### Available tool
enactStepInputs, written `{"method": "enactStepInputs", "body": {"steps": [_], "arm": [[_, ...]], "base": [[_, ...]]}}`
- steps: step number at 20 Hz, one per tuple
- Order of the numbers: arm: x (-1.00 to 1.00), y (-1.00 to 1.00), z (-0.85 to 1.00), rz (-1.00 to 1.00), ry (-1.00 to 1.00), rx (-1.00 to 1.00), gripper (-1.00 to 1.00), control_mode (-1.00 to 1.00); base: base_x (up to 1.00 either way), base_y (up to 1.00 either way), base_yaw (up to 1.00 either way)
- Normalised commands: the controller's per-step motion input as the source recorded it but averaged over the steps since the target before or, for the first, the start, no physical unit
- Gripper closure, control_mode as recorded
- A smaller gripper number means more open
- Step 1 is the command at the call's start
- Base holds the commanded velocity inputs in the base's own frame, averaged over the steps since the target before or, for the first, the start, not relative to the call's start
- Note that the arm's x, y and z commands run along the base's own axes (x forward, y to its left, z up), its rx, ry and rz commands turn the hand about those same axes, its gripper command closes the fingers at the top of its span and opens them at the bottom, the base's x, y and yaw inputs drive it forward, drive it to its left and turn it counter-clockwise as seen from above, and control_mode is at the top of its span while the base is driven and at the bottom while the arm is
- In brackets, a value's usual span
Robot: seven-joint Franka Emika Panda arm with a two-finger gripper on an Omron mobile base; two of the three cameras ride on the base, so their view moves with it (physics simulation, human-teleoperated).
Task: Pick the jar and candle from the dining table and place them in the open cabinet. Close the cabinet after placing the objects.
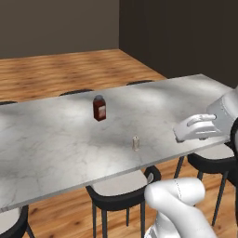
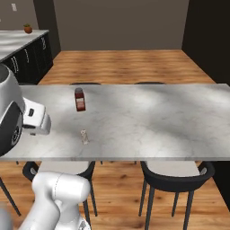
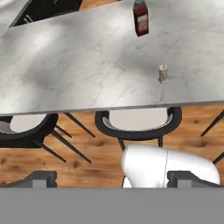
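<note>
The gripper, at the hand view's bottom edge, was held wide open and empty, while the table spanned mid-frame, with a bottle and candle on it.

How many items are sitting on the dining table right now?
2. A small red-brown bottle with a dark cap stands mid-table; a tiny pale candle stands nearer the robot-side edge. The table runs past the frame, so others may be out of sight.
</note>
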Motion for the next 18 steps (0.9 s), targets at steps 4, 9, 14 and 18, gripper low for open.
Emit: {"method": "enactStepInputs", "body": {"steps": [4,9,14,18], "arm": [[0.83,0.41,-0.39,0.0,0.16,-0.03,-1.0,-1.0],[0.95,0.04,-0.57,0.0,0.08,-0.1,-1.0,-1.0],[0.82,-0.11,-0.74,-0.06,0.01,-0.03,-1.0,-1.0],[0.66,-0.36,-0.81,-0.07,0.0,0.0,-1.0,-1.0]], "base": [[0.0,0.0,0.0],[0.0,0.0,0.0],[0.0,0.0,0.0],[0.0,0.0,0.0]]}}
